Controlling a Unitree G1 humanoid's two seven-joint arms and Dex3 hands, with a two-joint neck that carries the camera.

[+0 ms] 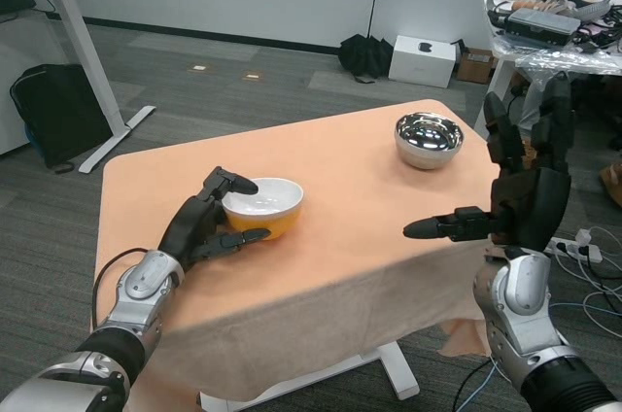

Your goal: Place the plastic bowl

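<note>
A yellow plastic bowl (264,205) with a white inside sits on the orange-covered table (340,159), left of the middle. My left hand (209,218) wraps its left side, one finger over the rim and the thumb against its near lower side. My right hand (515,179) is held up at the table's right edge, fingers spread upward and thumb pointing left, holding nothing.
A shiny metal bowl (429,138) stands at the table's far right corner. Beyond are a white desk leg (92,62) at left, a black bag (58,111), a white box (422,60) on the floor and a cluttered table (554,23) at right.
</note>
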